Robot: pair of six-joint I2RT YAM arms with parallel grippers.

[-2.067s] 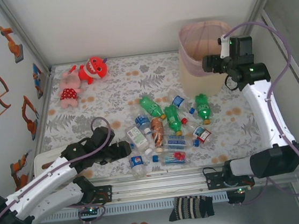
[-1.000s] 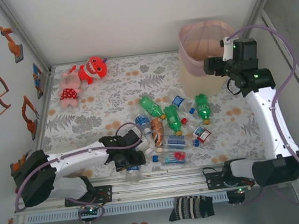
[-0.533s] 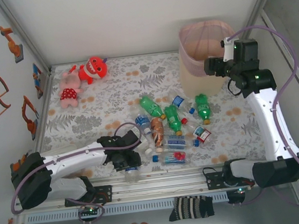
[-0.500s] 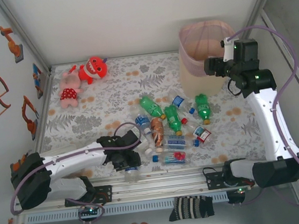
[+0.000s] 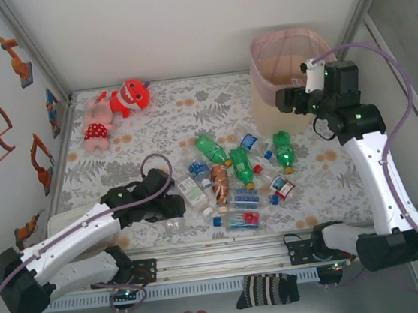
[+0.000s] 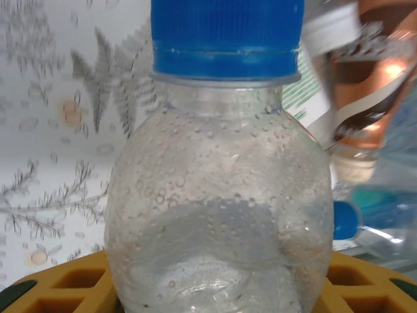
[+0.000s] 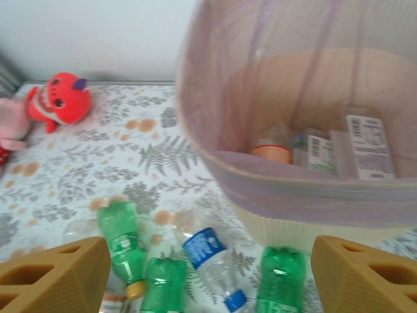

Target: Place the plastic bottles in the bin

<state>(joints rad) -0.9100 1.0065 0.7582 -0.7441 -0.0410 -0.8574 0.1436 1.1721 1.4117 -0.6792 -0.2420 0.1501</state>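
Closing around a clear blue-capped bottle (image 6: 215,195), the left gripper (image 5: 171,208) at lower left is not yet clamped on it, likely to lift it. More plastic bottles (image 5: 242,166) lie loose in the middle. At upper right the right gripper (image 5: 284,102) hangs beside the bin (image 5: 264,75), jaws wide and empty; other bottles (image 7: 313,153) lie inside it.

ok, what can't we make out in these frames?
- Left wrist view: clear plastic bottle with a blue cap crowds the lens; the bottom edge cuts off its base.
- Same view: brown plastic bottle beside it is blurred, label unreadable.
- Right wrist view: contents of the pink-mesh, cream-bodied bin are blurred; count unclear.
- Top view: left gripper, fingers hidden under its own wrist.
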